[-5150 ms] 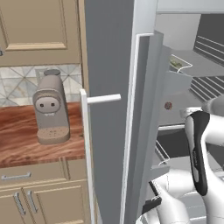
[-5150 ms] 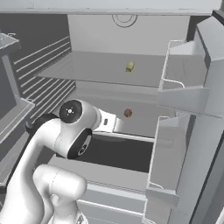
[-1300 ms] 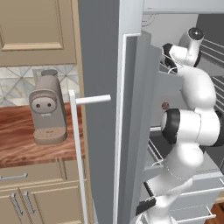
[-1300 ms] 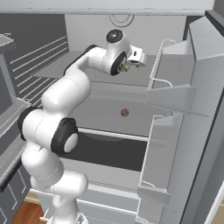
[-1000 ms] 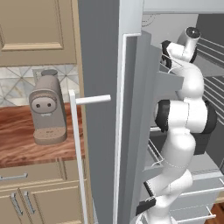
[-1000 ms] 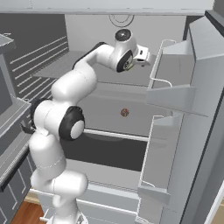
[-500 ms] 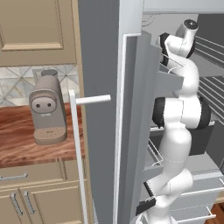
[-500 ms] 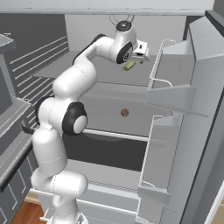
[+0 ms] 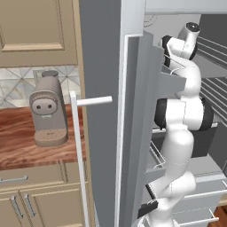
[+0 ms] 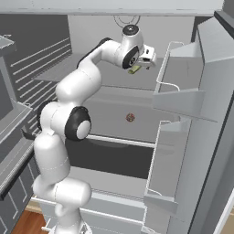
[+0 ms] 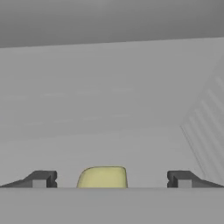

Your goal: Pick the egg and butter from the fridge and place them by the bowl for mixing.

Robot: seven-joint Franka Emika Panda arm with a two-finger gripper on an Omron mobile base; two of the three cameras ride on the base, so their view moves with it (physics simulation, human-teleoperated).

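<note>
Two grey shelves [image 10: 91,77] inside open fridge [image 10: 196,91]

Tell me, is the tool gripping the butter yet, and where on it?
Nothing is held. The tool is open, its fingertips standing apart on either side of the butter on the upper fridge shelf.

My left base view looks forward from behind the arm [image 9: 184,119], past the edge of the open fridge [image 9: 133,111] door, with the bench [image 9: 26,146] to its left. My right base view faces straight into the fridge [image 10: 91,32] interior from the other side, and both share the arm. The hand view sits low and close on a shelf [image 11: 109,113], facing the butter [image 11: 103,177] between the pincer [image 11: 111,179] tips.
</note>
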